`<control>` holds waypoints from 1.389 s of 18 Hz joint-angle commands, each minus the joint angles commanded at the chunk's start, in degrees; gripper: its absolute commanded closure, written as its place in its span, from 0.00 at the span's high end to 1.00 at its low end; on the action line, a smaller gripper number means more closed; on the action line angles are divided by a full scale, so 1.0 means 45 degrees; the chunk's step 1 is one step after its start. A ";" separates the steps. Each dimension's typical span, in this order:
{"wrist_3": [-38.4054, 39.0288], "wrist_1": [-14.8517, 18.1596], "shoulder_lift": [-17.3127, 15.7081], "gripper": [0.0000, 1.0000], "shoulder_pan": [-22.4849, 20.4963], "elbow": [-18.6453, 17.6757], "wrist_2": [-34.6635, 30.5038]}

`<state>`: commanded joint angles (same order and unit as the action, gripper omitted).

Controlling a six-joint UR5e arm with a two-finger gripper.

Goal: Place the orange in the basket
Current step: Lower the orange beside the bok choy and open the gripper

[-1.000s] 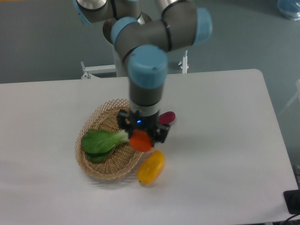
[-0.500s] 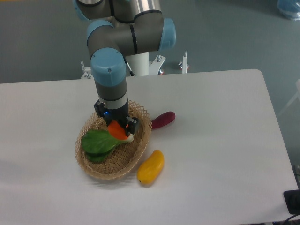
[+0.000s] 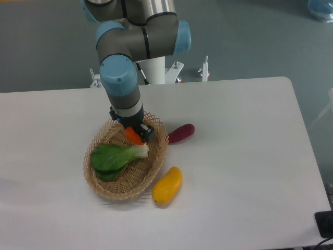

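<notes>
The orange shows as a small bright-orange patch between the fingers of my gripper, over the back part of the wicker basket. The gripper points down, is shut on the orange, and hides part of it. The basket is oval and light tan and lies left of the table's centre. I cannot tell whether the orange touches the basket floor.
A green leafy vegetable lies inside the basket, just in front of the gripper. A yellow-orange mango-like fruit lies on the table by the basket's front right rim. A purple oblong vegetable lies to the right of the basket.
The arm swung left from the basket's right edge to over the basket, carrying the orange. In the last half second it shifted slightly toward the back of the basket.
</notes>
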<state>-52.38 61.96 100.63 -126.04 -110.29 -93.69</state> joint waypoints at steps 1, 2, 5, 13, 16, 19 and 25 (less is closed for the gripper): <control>-0.0019 0.0019 0.0000 0.72 0.0000 -0.0060 -0.0020; -0.0020 0.0000 0.0000 0.72 -0.0019 -0.0234 -0.0039; -0.0020 0.0000 0.0058 0.72 0.0000 -0.0372 -0.0059; -0.0039 -0.0078 0.0117 0.72 -0.0059 -0.0549 -0.0176; -0.0059 -0.0098 0.0156 0.72 -0.0097 -0.0510 -0.0235; -0.0039 -0.0098 0.0254 0.74 -0.0117 -0.0471 -0.0273; -0.0039 -0.0117 0.0313 0.80 -0.0156 -0.0373 -0.0274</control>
<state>-52.56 61.44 102.04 -126.74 -111.97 -94.92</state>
